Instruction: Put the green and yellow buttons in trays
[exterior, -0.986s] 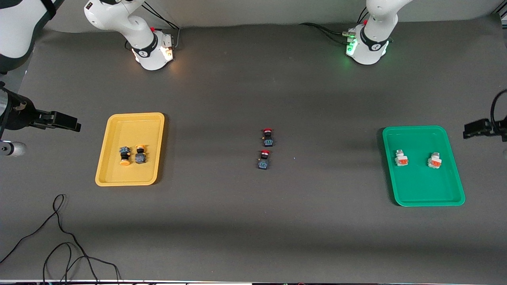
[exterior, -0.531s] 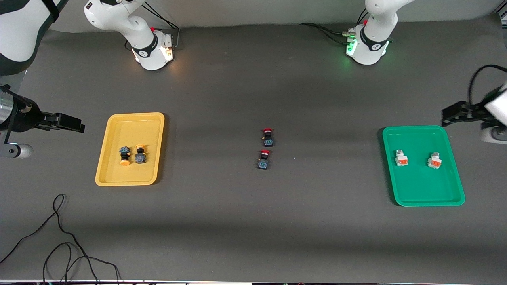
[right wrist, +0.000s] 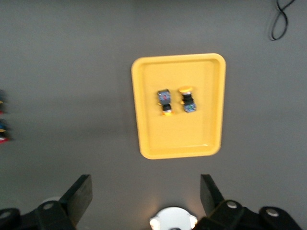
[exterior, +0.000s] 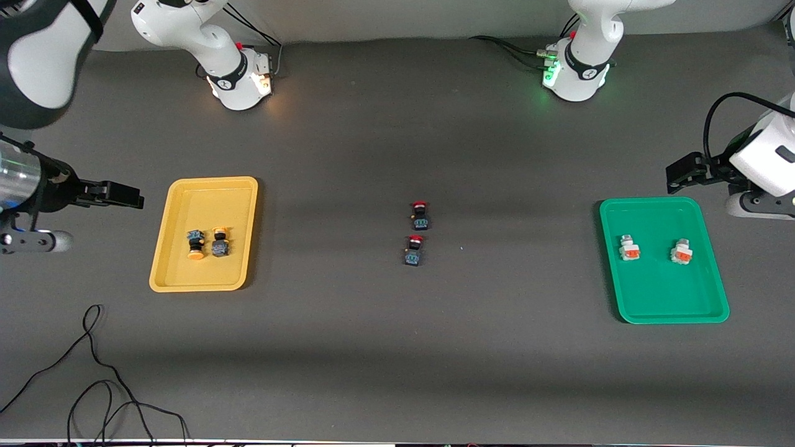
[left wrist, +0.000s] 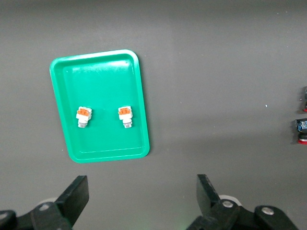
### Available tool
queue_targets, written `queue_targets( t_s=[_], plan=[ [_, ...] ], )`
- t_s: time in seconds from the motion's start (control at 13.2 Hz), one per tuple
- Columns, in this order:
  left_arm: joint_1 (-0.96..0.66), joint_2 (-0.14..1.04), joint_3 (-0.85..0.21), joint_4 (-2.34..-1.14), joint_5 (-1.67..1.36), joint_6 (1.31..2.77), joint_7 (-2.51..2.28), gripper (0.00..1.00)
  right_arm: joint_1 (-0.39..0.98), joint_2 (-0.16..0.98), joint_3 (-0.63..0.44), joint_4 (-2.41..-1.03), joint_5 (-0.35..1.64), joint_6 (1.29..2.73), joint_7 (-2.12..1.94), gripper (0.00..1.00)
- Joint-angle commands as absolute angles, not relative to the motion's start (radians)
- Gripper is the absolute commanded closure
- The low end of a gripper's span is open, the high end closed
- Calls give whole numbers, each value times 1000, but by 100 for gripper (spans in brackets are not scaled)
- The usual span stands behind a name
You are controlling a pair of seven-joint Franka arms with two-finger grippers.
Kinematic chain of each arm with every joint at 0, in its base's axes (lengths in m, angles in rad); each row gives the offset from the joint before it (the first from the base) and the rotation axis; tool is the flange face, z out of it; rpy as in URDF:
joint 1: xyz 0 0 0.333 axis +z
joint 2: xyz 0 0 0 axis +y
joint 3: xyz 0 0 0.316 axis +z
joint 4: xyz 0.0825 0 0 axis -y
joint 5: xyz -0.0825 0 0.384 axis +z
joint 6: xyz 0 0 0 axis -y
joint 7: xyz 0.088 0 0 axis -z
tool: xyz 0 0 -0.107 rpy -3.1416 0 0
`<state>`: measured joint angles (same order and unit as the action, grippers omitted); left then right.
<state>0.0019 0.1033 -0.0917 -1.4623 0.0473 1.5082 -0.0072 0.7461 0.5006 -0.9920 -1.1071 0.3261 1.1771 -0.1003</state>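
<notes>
A: Since all four buttons already lie in trays, is anything left to grasp?

B: By the look of it, no. The two yellow-capped buttons [exterior: 207,243] lie side by side in the yellow tray [exterior: 186,282], toward the right arm's end of the counter [exterior: 397,347]. The two whitish buttons [exterior: 654,249] lie apart from each other in the green tray [exterior: 640,315], toward the left arm's end.

A: And the hands?

B: Both empty, fingers spread wide. The right hand [exterior: 127,196] hangs over bare counter just beside the yellow tray; the left hand [exterior: 678,171] hangs just off the green tray's corner nearest the bases.

A: How would a button handle, if one needed moving?

B: Probably light, hard and rigid, a small plastic body with a round cap. The cap looks smooth and could roll or slip, so the squarer body is the better place to pinch, across its flat sides.

A: Anything in the way?

B: Two red-capped buttons [exterior: 417,233] sit mid-counter, one nearer the front camera than the other, well apart from both trays; they are not part of the job. A black cable [exterior: 93,372] loops near the front edge, clear of everything.
</notes>
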Motion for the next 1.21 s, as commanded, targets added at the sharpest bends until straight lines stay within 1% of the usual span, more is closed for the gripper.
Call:
queue_targets(
  t_s=[0.0, 0.08, 0.23, 0.3, 0.38, 0.45, 0.53, 0.61, 0.68, 0.83, 1.14],
  plan=[
    [-89, 77, 3, -1497, 34, 1525, -17, 0, 565, 381, -623, -1114, 107, 1195, -37, 0],
    [-89, 66, 5, -1509, 32, 1528, -18, 0, 486, 355, -509, -1120, 72, 1203, 9, 0],
    [-83, 25, 6, -1581, 32, 1577, -20, 0, 376, 324, -367, -1143, 63, 1206, 61, 0],
    [-78, 14, 6, -1598, 31, 1589, -18, 0, 326, 315, -303, -1149, 43, 1206, 63, 0],
    [-78, 14, 6, -1597, 31, 1589, -18, 0, 280, 283, -235, -1188, 8, 1219, 63, 0],
    [-78, 14, 6, -1595, 31, 1591, -17, 0, 241, 234, -169, -1260, -26, 1261, 63, 0],
    [-77, 14, 6, -1594, 31, 1592, -17, 0, 221, 182, -131, -1335, -46, 1302, 64, 0],
    [-75, 17, 5, -1589, 31, 1595, -17, 0, 209, 152, -118, -1382, -51, 1330, 64, 0],
    [-69, 17, 5, -1589, 29, 1606, -15, 0, 200, 138, -114, -1405, -51, 1342, 64, 0],
    [-64, 15, 6, -1589, 2, 1602, -15, 0, 140, 92, -49, -1468, -52, 1377, 63, 0],
    [-64, 12, 5, -1583, -6, 1591, -14, 0, 81, -43, 7, -1673, -52, 1514, 60, 0]
  ],
)
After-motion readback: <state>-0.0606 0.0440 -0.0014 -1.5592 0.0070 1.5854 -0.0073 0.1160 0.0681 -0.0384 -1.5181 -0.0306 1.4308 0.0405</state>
